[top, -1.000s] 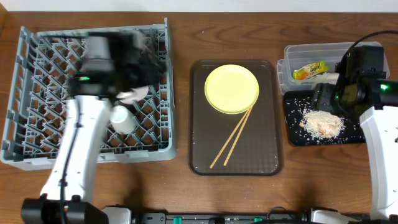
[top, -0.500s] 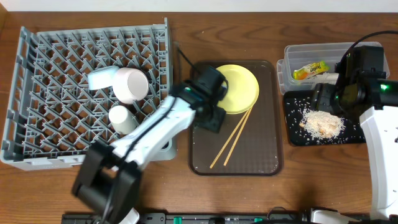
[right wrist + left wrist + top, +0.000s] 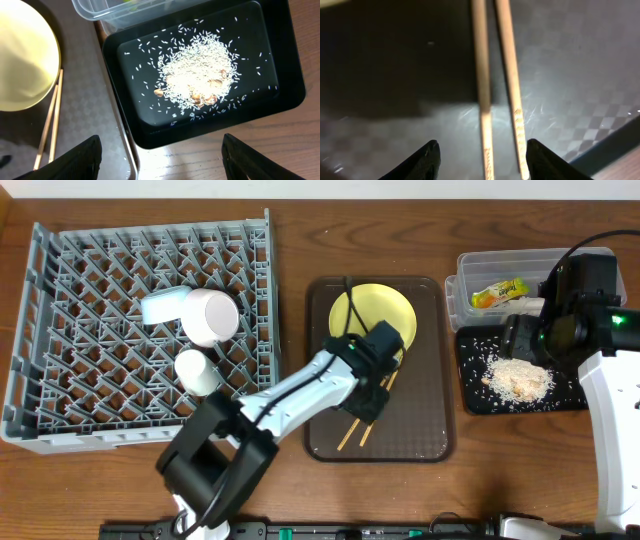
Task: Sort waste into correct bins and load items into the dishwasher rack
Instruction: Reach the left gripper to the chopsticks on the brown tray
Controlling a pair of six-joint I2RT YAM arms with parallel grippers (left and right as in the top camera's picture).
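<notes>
My left gripper is open and low over the brown serving tray, its jaws on either side of the pair of wooden chopsticks, which lie flat; their lower ends show overhead. The yellow plate lies at the tray's far end. The grey dishwasher rack holds the white bowl, light blue bowl and white cup. My right gripper is open and empty, above the black tray holding the rice scraps.
The clear tub behind the black tray holds the green-and-orange wrapper and the white wrapper. The right wrist view also shows the plate, chopsticks and tub corner. My left arm crosses the tray's left edge.
My left arm swung from over the rack to the brown tray and came down over the chopsticks. The right arm has not moved.
</notes>
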